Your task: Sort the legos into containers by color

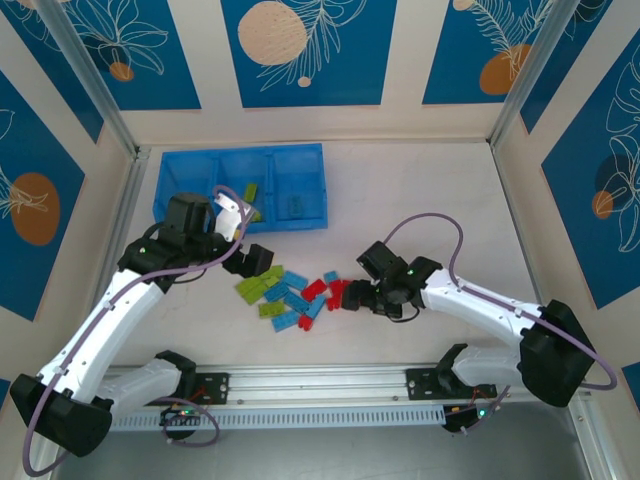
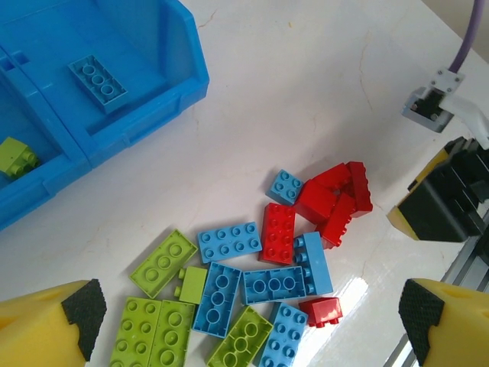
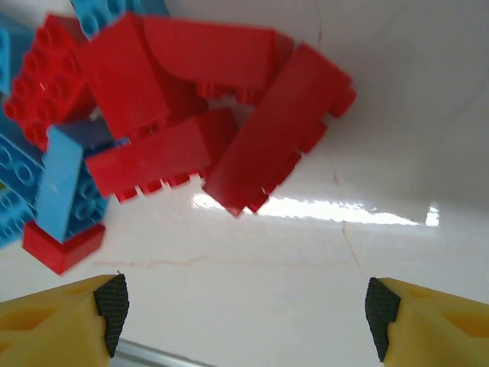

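The legos (image 1: 295,293) lie heaped on the white table (image 1: 420,200), near its middle — lime left, light blue centre, red right, long axes every way, some red ones (image 3: 229,130) tipped on edge. The blue tray (image 1: 175,180) runs left-right at the far side, holding one light blue brick (image 2: 97,80) lying flat and two lime bricks (image 2: 15,155). Both the left gripper (image 2: 248,313) and the right gripper (image 3: 246,306) gape — jaws empty
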Robot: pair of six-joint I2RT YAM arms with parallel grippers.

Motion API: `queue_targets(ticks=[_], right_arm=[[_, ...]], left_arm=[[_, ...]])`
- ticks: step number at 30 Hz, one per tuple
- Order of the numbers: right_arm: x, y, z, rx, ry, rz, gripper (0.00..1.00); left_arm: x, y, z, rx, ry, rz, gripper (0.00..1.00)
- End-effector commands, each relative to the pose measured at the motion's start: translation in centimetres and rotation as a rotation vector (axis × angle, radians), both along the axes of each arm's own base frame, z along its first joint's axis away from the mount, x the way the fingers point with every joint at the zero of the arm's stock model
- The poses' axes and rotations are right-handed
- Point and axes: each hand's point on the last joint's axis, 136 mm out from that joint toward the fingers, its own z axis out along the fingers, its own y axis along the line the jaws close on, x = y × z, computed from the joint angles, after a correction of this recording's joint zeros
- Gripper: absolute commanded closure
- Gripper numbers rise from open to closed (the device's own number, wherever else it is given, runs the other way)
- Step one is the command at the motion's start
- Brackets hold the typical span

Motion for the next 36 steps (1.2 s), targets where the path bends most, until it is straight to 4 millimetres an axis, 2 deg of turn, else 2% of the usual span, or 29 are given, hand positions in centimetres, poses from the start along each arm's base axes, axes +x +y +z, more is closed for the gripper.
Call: queue_targets(ticks=[1, 4, 6, 11, 16, 20, 26, 32, 36], right_arm=[[1.5, 0.5, 0.6, 0.072, -0.040, -0.071, 0.17], [2.4, -0.1, 0.5, 0.078, -0.045, -0.096, 0.17], [2.9, 0.2, 0.2, 0.086, -0.032, -0.083, 0.20], [3.1, -0.2, -2.1, 0.002, 0.031, -0.107, 0.31], [2.3, -0.8, -4.2, -0.070, 0.078, -0.129, 0.32], [1.9, -1.7, -5.3, -0.115, 0.081, -0.157, 0.46], [1.6, -1.9, -5.4, -0.123, 0.072, -0.143, 0.59], [0.5, -3.1, -5.2, -0.200, 0.066, -0.142, 0.63], [0.1, -2.9, -4.7, -0.193, 0.051, -0.093, 0.62]], left_arm=[[-0.2, -0.3, 0.3, -0.001, 0.013, -0.013, 0.00], [-0.9, -1.9, 0.2, -0.017, 0.043, -0.054, 0.00], [-1.2, -2.3, 0.1, 0.006, 0.042, -0.071, 0.00], [-1.2, -1.9, -0.2, 0.036, 0.039, -0.057, 0.00], [-1.0, -1.7, -0.8, 0.062, 0.048, -0.049, 0.00], [-0.9, -1.4, -1.2, 0.087, 0.049, -0.042, 0.00], [-0.5, -0.9, -1.5, 0.115, 0.049, -0.015, 0.00], [-0.4, -0.7, -1.6, 0.122, 0.052, -0.004, 0.00], [-0.4, -0.7, -1.8, 0.126, 0.055, -0.002, 0.00]])
